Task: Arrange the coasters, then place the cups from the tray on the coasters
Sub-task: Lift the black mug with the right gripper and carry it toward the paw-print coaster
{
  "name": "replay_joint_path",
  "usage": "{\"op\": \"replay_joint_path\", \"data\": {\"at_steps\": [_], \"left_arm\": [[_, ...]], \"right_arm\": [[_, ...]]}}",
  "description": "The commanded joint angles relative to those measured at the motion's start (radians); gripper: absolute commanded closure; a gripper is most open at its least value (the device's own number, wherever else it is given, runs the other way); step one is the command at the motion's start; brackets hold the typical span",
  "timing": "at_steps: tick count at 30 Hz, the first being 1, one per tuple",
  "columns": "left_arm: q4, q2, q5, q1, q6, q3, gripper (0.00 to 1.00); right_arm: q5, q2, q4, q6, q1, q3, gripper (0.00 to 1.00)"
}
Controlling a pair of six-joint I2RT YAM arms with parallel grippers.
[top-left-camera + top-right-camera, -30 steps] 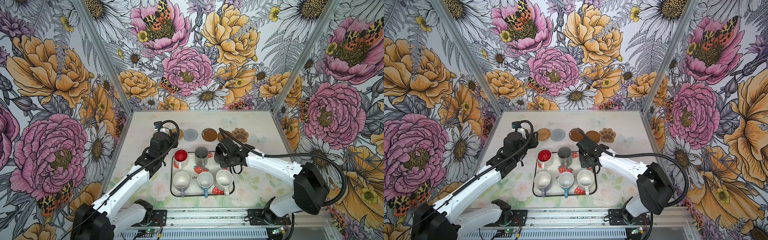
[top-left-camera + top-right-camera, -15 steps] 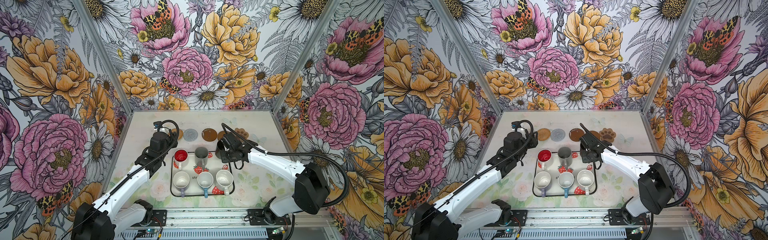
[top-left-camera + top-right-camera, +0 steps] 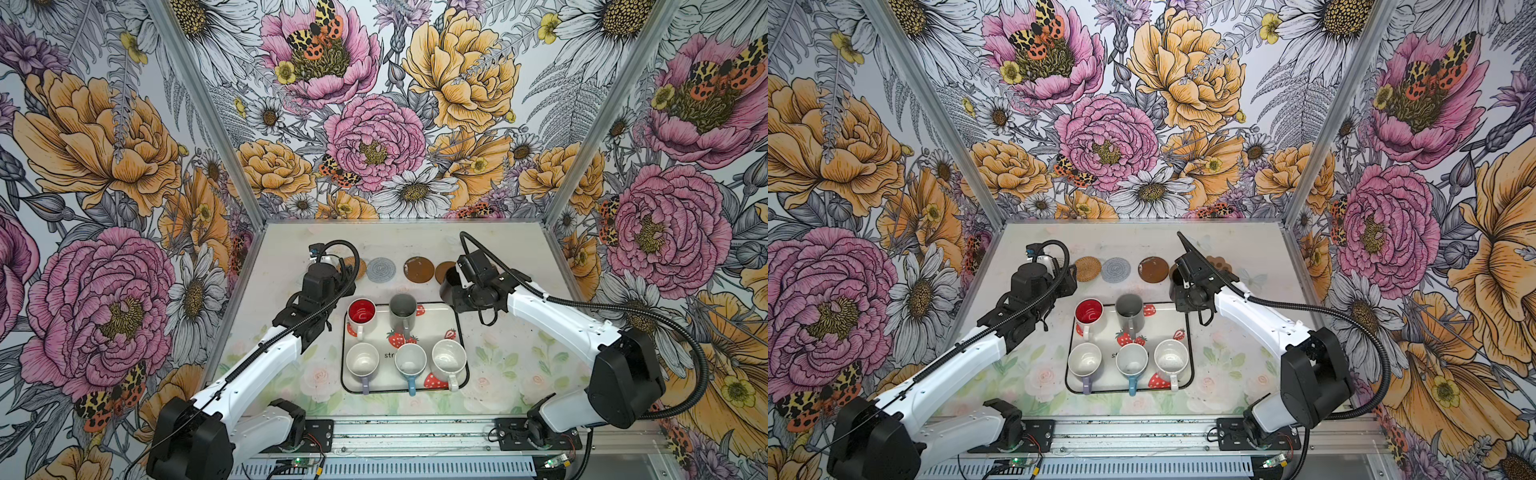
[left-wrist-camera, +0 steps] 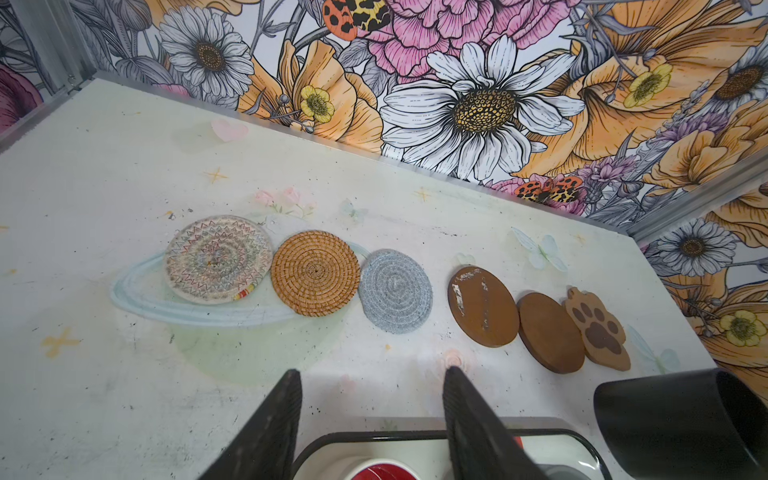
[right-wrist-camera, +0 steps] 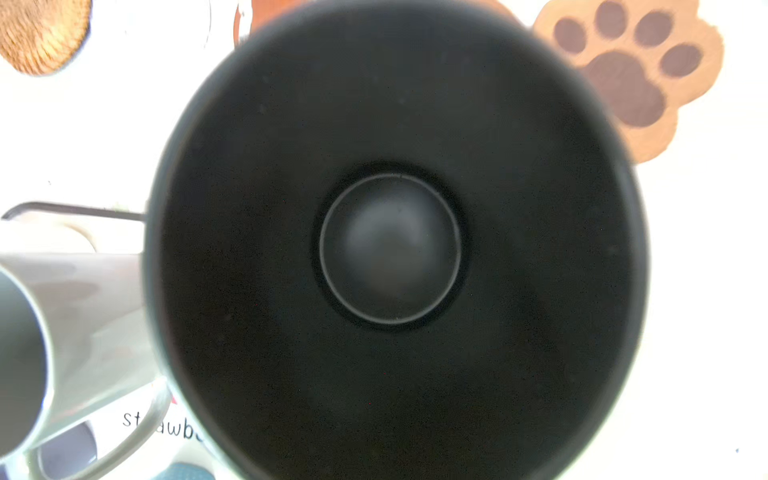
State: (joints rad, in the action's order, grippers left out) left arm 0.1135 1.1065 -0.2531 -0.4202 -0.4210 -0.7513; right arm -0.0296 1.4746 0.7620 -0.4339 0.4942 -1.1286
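In both top views we look steeply down from high in front on the whole table [image 3: 395, 241]. Our left wrist view faces the back wall [image 4: 478, 104], low and near; our right wrist view peers closely into the black mug [image 5: 390, 249]. Both share the paw-shaped coaster [image 4: 598, 328] [image 5: 627, 70].

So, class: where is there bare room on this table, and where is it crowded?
Free: the strip between the coasters and the back wall; the table right of the tray; the tray's back right corner. Crowded: the tray's five cups; the coasters' right end, near the black cup.
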Motion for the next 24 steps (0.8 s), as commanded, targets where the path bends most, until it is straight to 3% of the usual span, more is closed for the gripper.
{"op": "replay_joint_path", "data": {"at_steps": [1,10,20,24], "left_arm": [[-0.031,0.001,0.021,0.012,-0.019,0.009,0.44],[-0.031,-0.001,0.032,0.03,-0.019,0.018,0.44],[-0.057,0.023,0.037,0.048,-0.024,0.023,0.44],[-0.07,0.041,0.088,0.077,-0.021,0.018,0.44]], "right_arm": [[0.015,-0.025,-0.044,0.051,-0.037,-0.074,1.0],[0.027,0.018,-0.024,0.119,-0.161,-0.154,1.0],[0.043,0.165,-0.01,0.169,-0.285,-0.293,1.0],[0.049,0.211,-0.005,0.178,-0.315,-0.325,1.0]]}}
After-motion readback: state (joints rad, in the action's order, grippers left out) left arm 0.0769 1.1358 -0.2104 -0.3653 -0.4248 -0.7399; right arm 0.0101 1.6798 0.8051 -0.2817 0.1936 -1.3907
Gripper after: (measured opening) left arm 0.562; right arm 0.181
